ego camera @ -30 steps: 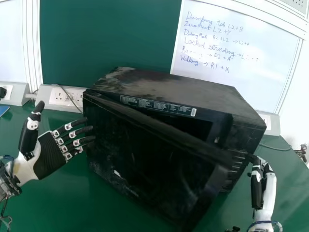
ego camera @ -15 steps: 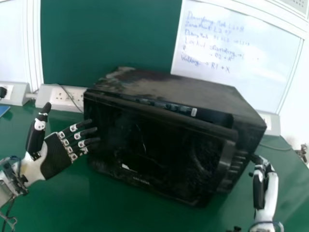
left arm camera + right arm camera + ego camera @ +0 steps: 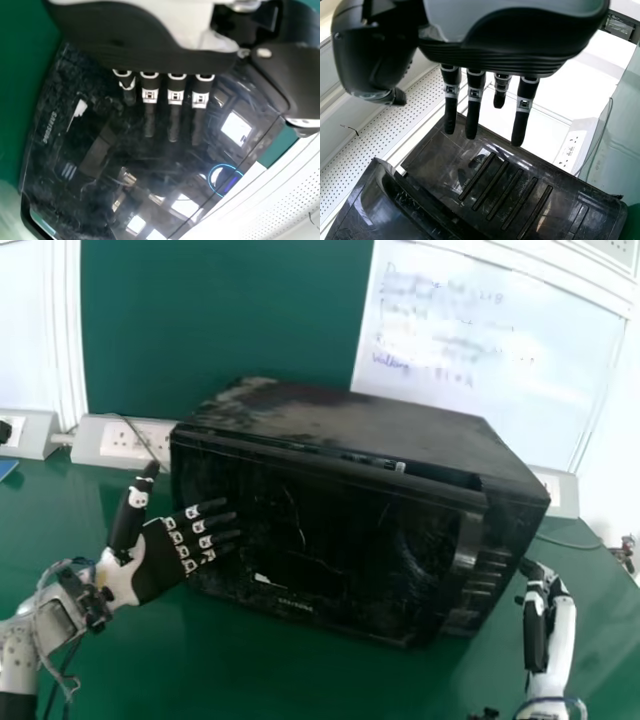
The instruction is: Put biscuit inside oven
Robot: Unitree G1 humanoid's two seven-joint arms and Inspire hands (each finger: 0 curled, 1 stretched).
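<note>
Lower left, the left hand [image 3: 160, 560] has straight fingers at the oven door [image 3: 340, 540], maybe to push it shut. Lower right, the right hand [image 3: 536, 622] has straight fingers too.

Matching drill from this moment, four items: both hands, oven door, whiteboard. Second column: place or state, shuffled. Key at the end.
1. Left hand
2. Right hand
3. Oven door
4. Whiteboard

A. Slightly ajar
B. Behind the oven
C. In front of the door's face, fingers straight
D. By the ribbed panel, at the head view's right

Pairs: 1-C, 2-D, 3-A, 4-B
</note>
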